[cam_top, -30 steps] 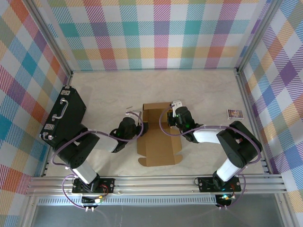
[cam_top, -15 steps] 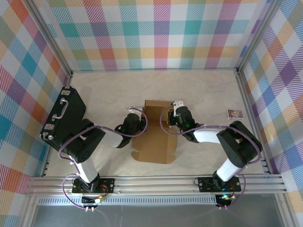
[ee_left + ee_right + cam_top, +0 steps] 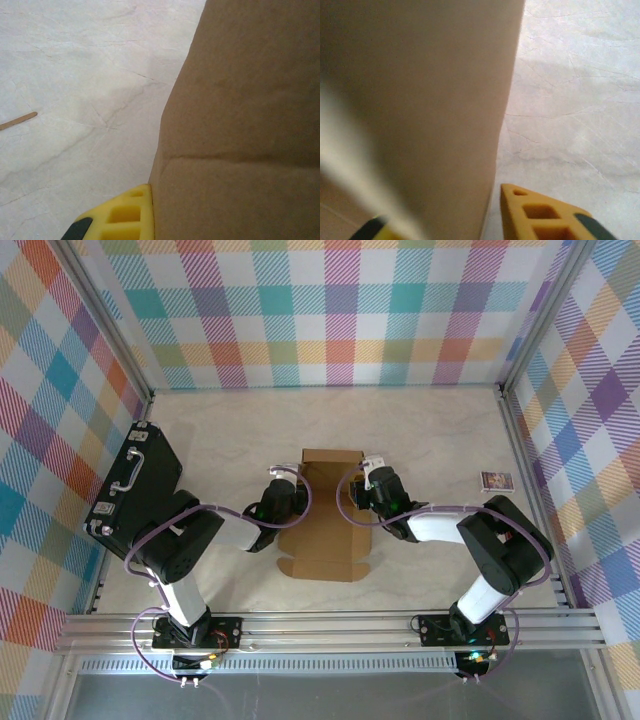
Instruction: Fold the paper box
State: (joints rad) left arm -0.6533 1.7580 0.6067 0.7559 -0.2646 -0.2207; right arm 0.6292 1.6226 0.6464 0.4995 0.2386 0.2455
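The paper box (image 3: 325, 525), plain brown cardboard, lies partly folded mid-table with its side walls raised. My left gripper (image 3: 291, 506) is at the box's left wall. In the left wrist view one yellow finger (image 3: 122, 215) presses flat against the cardboard (image 3: 240, 125), and the other finger is hidden behind it. My right gripper (image 3: 362, 496) straddles the right wall. In the right wrist view a yellow finger (image 3: 540, 217) stands a small gap off the cardboard wall (image 3: 420, 115), and the other fingertip is a blur at the lower left.
A black hard case with a handle (image 3: 135, 490) lies at the left edge of the table. A tiny printed packet (image 3: 496, 480) sits at the right. A thin wooden stick (image 3: 17, 121) lies left of the box. Metal frame posts and plaid walls enclose the table.
My left gripper moved in to the box's left wall and shut on it, and that wall now stands raised. My right gripper's jaws have eased apart on the right wall.
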